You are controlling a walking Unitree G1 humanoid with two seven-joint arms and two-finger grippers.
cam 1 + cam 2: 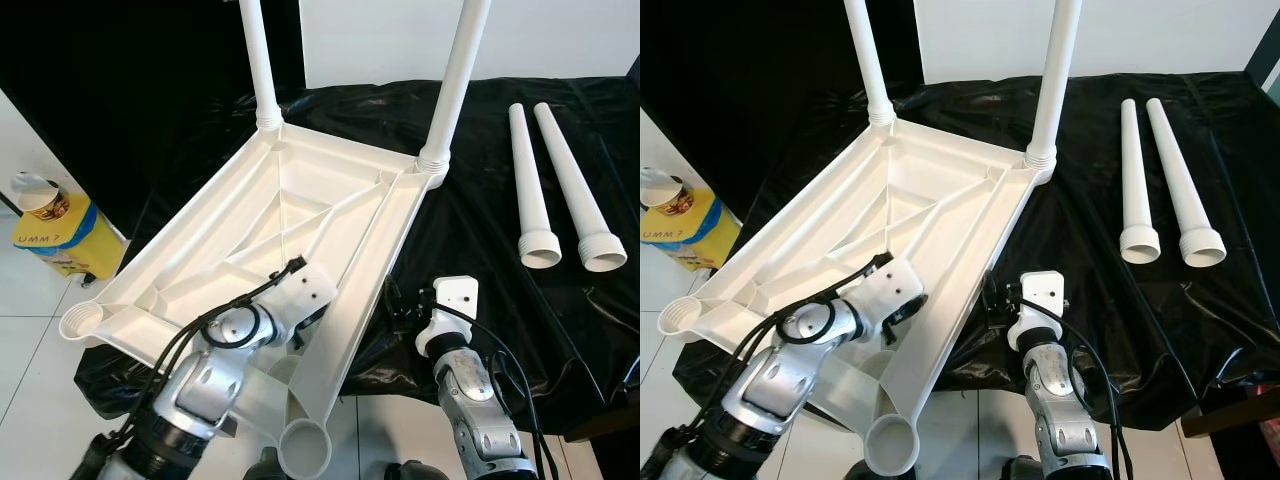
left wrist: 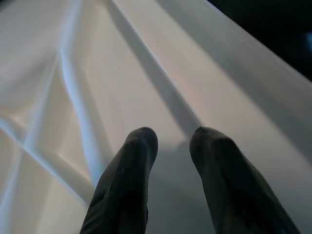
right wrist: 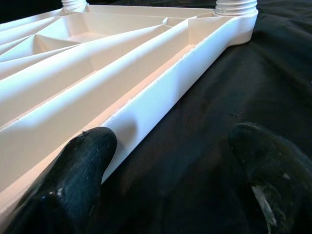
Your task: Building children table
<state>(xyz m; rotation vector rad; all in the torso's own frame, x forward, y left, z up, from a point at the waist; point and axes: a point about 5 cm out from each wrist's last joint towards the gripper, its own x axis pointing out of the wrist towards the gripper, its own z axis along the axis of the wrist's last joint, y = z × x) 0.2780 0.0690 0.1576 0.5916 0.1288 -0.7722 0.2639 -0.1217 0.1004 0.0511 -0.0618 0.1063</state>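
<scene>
The white plastic table top (image 1: 250,230) lies upside down on the black-covered surface (image 1: 480,220), its near end hanging over the edge. Two white legs (image 1: 258,60) (image 1: 455,80) stand screwed into its far corners. Two loose legs (image 1: 530,190) (image 1: 575,190) lie side by side at the right. My left gripper (image 2: 173,146) is moving just above the ribbed underside, its fingers (image 2: 131,165) a narrow gap apart with nothing between them. My right gripper (image 3: 175,156) is wide open beside the top's right side wall (image 3: 161,92), one fingertip (image 3: 83,161) against that wall.
Two empty leg sockets (image 1: 82,322) (image 1: 304,447) sit at the top's near corners. A yellow box with a paper cup on it (image 1: 60,235) stands on the white tile floor at the left. The black sheet drapes over the near edge.
</scene>
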